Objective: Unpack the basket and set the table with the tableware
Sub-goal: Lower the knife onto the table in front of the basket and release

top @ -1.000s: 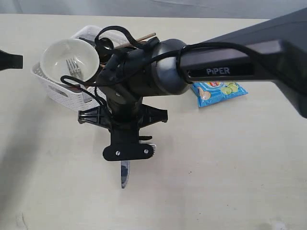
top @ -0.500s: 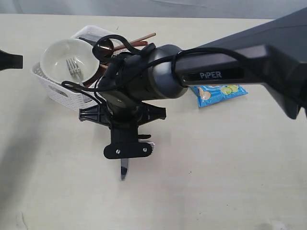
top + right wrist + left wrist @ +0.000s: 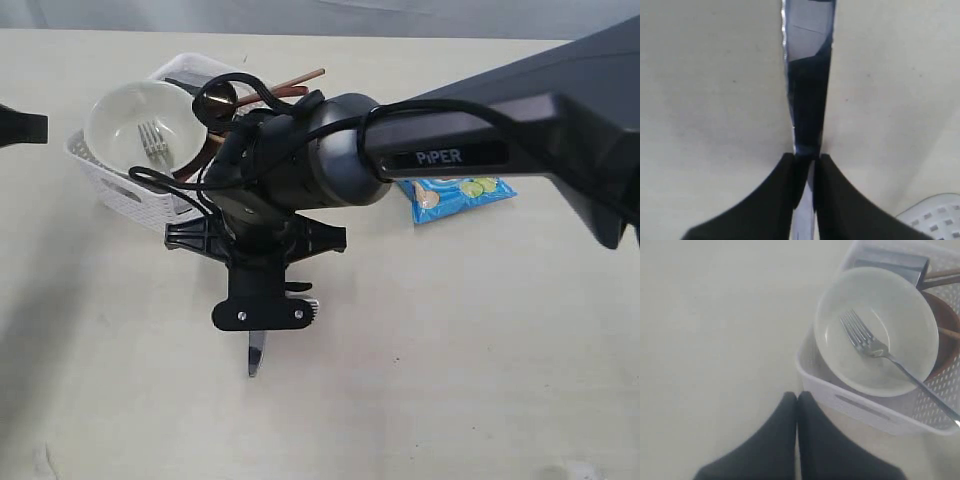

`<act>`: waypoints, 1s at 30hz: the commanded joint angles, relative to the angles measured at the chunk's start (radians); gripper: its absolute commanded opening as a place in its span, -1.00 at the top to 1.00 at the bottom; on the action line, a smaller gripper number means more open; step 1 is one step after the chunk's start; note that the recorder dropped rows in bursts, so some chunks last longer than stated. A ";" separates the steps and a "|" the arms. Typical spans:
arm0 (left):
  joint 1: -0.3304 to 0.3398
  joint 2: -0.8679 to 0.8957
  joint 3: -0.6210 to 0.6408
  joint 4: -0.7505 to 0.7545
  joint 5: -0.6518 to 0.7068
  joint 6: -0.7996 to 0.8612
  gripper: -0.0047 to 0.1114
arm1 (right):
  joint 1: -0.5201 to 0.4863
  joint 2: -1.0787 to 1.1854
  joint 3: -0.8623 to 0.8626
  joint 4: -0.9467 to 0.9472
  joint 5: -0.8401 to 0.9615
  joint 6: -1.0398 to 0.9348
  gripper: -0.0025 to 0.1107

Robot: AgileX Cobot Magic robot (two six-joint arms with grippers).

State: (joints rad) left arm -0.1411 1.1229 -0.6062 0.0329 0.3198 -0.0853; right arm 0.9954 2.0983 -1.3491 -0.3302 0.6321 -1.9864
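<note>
I am pinching the knife (image 3: 807, 75) in my right gripper (image 3: 805, 162), the jaws narrowed onto the flat steel. The blade is pointing out low over the table (image 3: 480, 350), near the basket (image 3: 120, 195); I cannot tell whether it is touching. My left gripper (image 3: 797, 407) is hanging fully closed and empty just beside the basket's wall. The bowl (image 3: 880, 300) is sitting in the basket, the fork (image 3: 865, 342) lying inside it.

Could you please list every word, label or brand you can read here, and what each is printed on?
"PiPER": white letters on the dark right arm.
Blue snack bag: a logo and print, too blurred to read.
Both wrist views: no text.
</note>
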 commanded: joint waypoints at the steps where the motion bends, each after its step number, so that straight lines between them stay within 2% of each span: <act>1: 0.003 -0.007 0.005 -0.011 -0.001 0.003 0.92 | -0.004 -0.001 0.001 -0.011 0.002 0.002 0.46; 3: 0.003 -0.007 0.005 -0.011 0.001 0.003 0.92 | -0.004 -0.001 0.001 -0.011 0.002 0.002 0.34; 10: 0.003 -0.007 0.005 -0.011 0.001 0.010 0.92 | -0.002 -0.015 0.001 -0.011 0.008 0.033 0.34; 15: 0.003 -0.007 0.005 -0.011 0.003 0.010 0.92 | -0.002 -0.071 0.001 -0.006 0.115 0.036 0.34; 19: 0.003 -0.007 0.005 -0.011 0.010 0.017 0.92 | 0.047 -0.117 0.001 0.018 0.242 0.038 0.34; 25: 0.003 -0.007 0.005 -0.011 0.022 0.023 0.92 | 0.081 -0.232 0.001 -0.055 0.197 0.405 0.34; 30: 0.003 -0.007 0.005 -0.011 0.019 0.023 0.92 | 0.046 -0.302 0.001 0.037 0.188 0.503 0.34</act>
State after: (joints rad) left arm -0.1411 1.1229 -0.6062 0.0329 0.3358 -0.0672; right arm 1.0608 1.8288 -1.3487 -0.3449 0.8182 -1.5434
